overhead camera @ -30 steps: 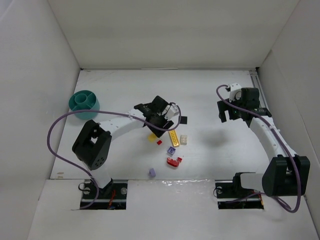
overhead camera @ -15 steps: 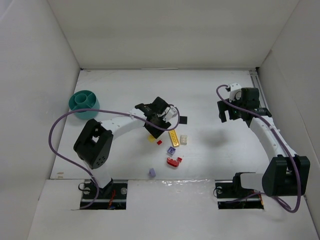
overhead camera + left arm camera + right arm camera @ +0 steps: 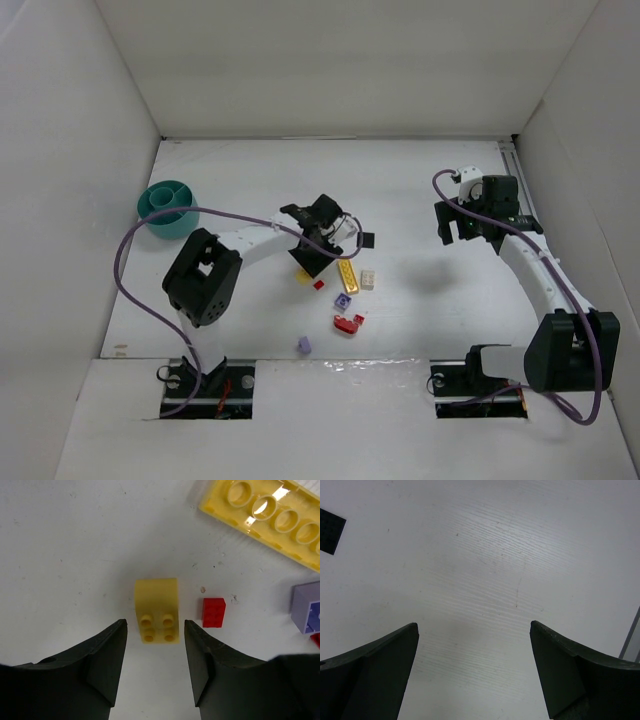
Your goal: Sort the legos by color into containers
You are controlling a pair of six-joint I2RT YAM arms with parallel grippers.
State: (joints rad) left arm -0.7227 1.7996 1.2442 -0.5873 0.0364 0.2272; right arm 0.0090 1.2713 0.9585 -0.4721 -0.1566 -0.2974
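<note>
from my desk i judged the job as hardly begun. on the white table (image 3: pixel 230 170) the teal bowl (image 3: pixel 168 208) stood at the far left, well apart from the bricks. i could see no brick in any of its compartments, though it was small in the top view.

the right gripper (image 3: pixel 473 626) hung over bare table at the far right, its jaws spread wide and nothing between them. only the black square (image 3: pixel 330 530) showed at the corner of its view.

the left gripper (image 3: pixel 155 628) was low over the pile in the middle. its jaws were about half apart, one on each side of a yellow brick (image 3: pixel 155 605), with a gap on both sides, so it had hold of nothing. i took this as a first pick, not yet closed.

the other pieces lay loose on the table near it: the long yellow plate (image 3: pixel 265 520), a red piece (image 3: pixel 348 323), a cream brick (image 3: pixel 369 280), a purple brick (image 3: pixel 307 611), a second purple brick (image 3: pixel 304 345) nearer to the arms, and the tiny red plate (image 3: pixel 214 612) just beside the yellow brick. so, as i judged it, every colour was left to sort.
</note>
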